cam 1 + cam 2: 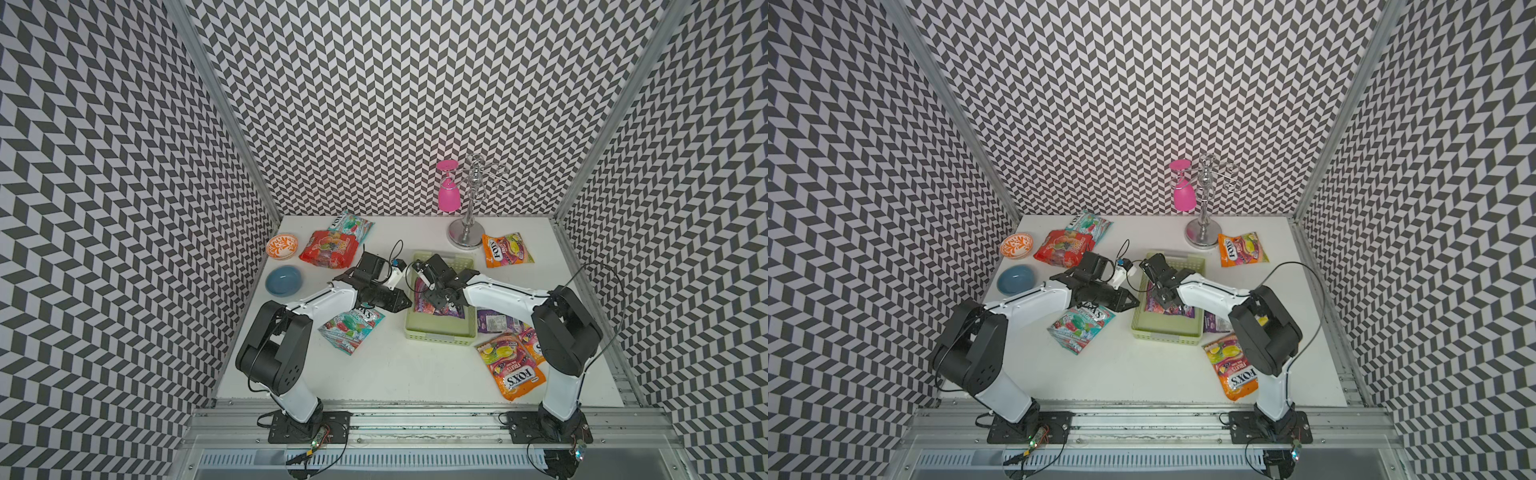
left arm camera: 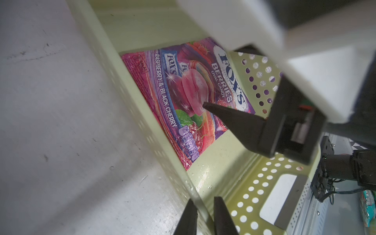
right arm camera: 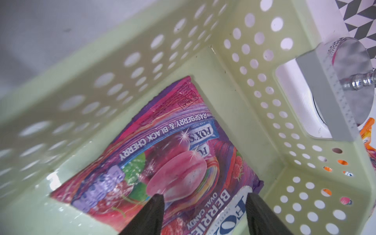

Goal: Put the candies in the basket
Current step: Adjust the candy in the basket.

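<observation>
In the basket (image 3: 142,61), purple candy bag (image 3: 173,162) just under right claw (image 3: 203,195).

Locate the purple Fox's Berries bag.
In a top view the Berries bag lies flat inside the basket, mid-table, against its left wall, directly under the open right pincer; the left pincer clamps that wall.

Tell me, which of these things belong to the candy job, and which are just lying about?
Belong: basket, berries bag inside it, far orange bag, near orange bag, near teal bag, far teal bag, red bag, purple bag beside the basket.
Lying about: orange patterned bowl, blue bowl, pink glass, chrome stand.
</observation>
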Robot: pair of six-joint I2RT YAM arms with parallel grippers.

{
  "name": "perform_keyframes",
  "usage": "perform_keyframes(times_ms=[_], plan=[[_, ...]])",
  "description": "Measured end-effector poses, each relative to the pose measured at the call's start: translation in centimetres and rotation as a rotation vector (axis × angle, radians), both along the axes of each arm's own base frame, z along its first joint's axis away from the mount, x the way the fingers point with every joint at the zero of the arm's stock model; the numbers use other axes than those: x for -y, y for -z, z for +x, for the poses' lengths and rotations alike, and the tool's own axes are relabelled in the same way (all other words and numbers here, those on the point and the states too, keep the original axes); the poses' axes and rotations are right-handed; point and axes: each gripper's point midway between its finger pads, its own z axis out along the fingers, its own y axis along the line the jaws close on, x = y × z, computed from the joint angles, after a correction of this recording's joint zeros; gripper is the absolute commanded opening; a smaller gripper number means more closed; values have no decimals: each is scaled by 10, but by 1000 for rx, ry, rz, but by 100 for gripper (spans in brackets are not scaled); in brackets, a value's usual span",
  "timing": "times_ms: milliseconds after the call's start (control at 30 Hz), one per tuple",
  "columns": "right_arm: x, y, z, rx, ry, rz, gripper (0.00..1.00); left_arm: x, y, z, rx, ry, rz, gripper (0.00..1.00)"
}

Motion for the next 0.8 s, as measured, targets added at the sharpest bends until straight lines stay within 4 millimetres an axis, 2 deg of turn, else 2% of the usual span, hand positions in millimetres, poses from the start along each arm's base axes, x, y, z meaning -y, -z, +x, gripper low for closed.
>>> perform_keyframes(times_ms=[133, 200, 300, 433, 500, 633, 800], plan=[[1, -31, -22, -7, -33, 71, 76, -1, 0, -1, -2, -2, -1, 19], [3, -38, -30, 8, -43, 82, 78, -1, 0, -2, -3, -1, -2, 19], [12, -20, -41, -15, -37, 41, 79, -1, 0, -3, -5, -3, -2, 19], [30, 24, -53, -88, 6, -52, 80, -1, 0, -3, -6, -4, -3, 19], [32, 36, -55, -107, 20, -70, 81, -1, 0, -3, -7, -5, -3, 19], [33, 48, -50, -101, 41, -85, 81, -1, 0, -3, -9, -4, -5, 19], [25, 47, -33, -53, 57, -66, 74, -1, 0, -4, -10, -3, -9, 19]])
